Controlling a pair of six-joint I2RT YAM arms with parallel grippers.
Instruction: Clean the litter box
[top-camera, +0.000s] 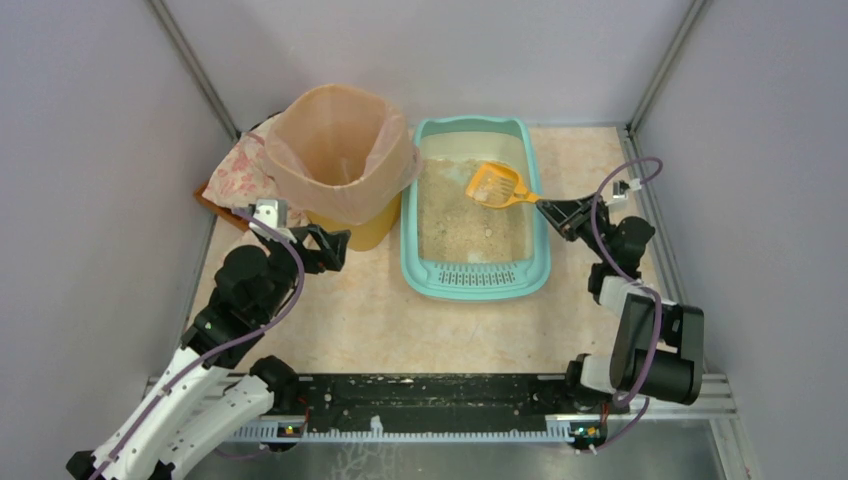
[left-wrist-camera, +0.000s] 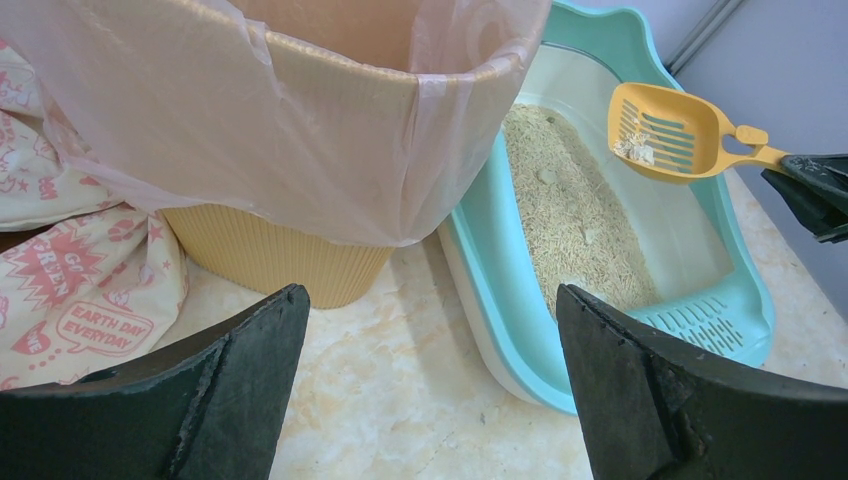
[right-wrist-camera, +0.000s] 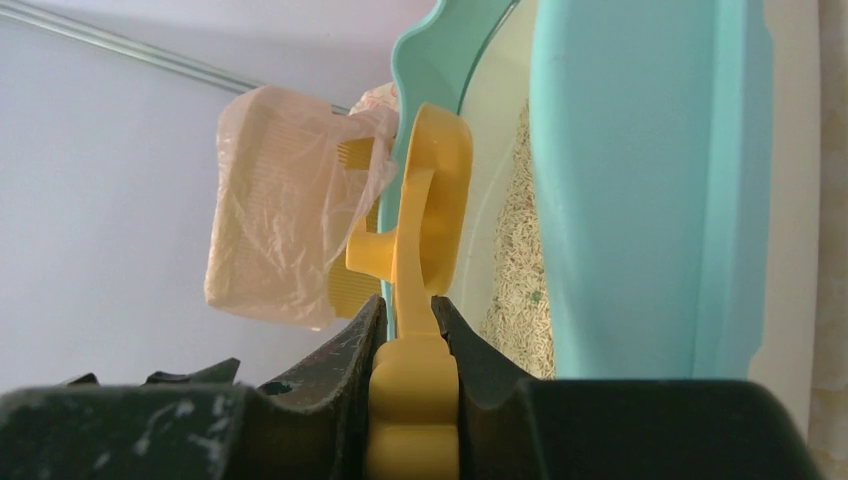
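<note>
Right pincer (right-wrist-camera: 408, 312) grips yellow scoop (right-wrist-camera: 436, 190) near litter box (right-wrist-camera: 640, 180).

Teal litter box (top-camera: 476, 277), flat, beige litter inside.

One litter box (top-camera: 409, 235), one scoop (top-camera: 495, 184), one bin (top-camera: 368, 236), one cloth (top-camera: 236, 172), two grippers (top-camera: 338, 249) (top-camera: 548, 208).

Surface (top-camera: 360, 320): beige marbled top, evenly lit.
Back wall (top-camera: 430, 50): plain pale lilac-grey, at the surface's far edge.
Left wall (top-camera: 90, 200), right wall (top-camera: 770, 150): same finish, flanking the surface.
Metal uprights, 2: left post (top-camera: 195, 68), right post (top-camera: 664, 65), at the surface's far corners.
Black rail (top-camera: 430, 400): along the surface's near edge.
</note>
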